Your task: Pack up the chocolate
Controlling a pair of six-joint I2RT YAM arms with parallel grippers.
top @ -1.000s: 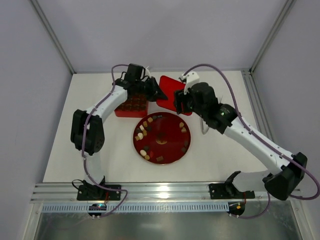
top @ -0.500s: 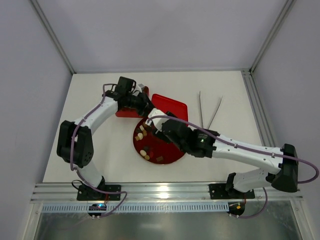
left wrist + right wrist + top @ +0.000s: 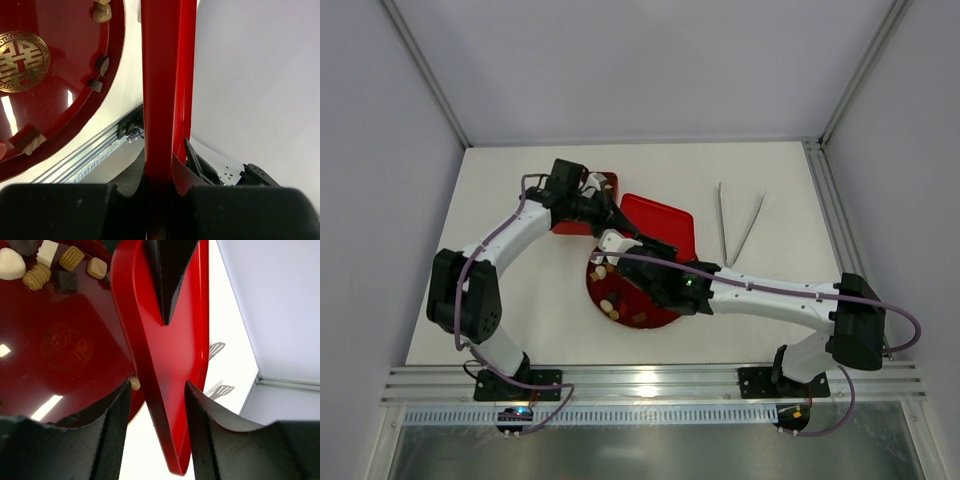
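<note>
Judged the step as lid handling, with no piece yet being packed. Found the left gripper (image 3: 160,197) clenched on the edge of the red lid (image 3: 175,365), held on edge by the red plate (image 3: 65,115). Saw the right gripper (image 3: 156,387) with jaws parted, straddling that lid; could not tell any contact. Reckoned the next move called for a firm pinch there before any release by the left. Saw the chocolate (image 3: 37,276) lying loose along the plate's rim. Could not make out the contents of the red box (image 3: 603,184), mostly hidden behind the left arm. Noted tongs (image 3: 722,220) lying well apart
</note>
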